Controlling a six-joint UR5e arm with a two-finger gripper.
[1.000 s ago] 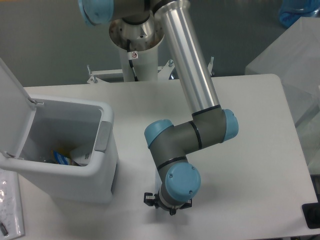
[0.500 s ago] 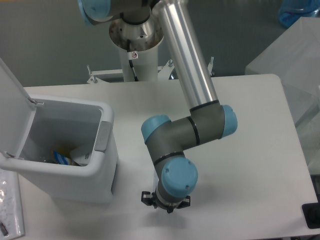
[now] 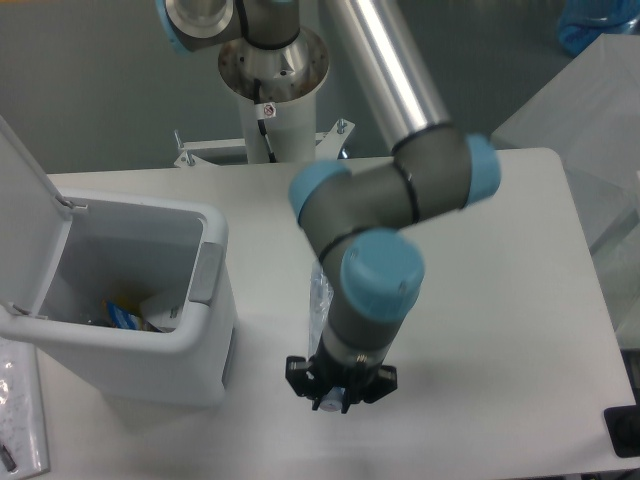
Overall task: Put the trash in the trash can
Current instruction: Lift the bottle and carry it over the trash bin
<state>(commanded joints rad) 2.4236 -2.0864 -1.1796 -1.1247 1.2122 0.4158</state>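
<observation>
The trash can (image 3: 205, 340) is a white bin at the left of the table, its lid (image 3: 25, 200) swung open and a grey tab (image 3: 207, 272) on its right side. Blue and yellow scraps (image 3: 125, 315) lie inside it. My gripper (image 3: 338, 398) hangs below the wrist, right of the bin and near the table's front edge. It looks shut on a slim clear bottle (image 3: 319, 296). The bottle's clear body runs up along the left of the wrist, and a pale end shows between the black jaws. I cannot pick out the wrapper.
A clear plastic sheet (image 3: 18, 405) lies at the lower left edge beside the bin. The robot's base column (image 3: 272, 90) stands at the back of the table. A translucent box (image 3: 590, 120) sits off the table's right edge, and a black object (image 3: 625, 430) at the bottom right.
The arm has risen toward the camera and its elbow has swung right. The clear bottle, hidden under the wrist before, now shows beside it.
</observation>
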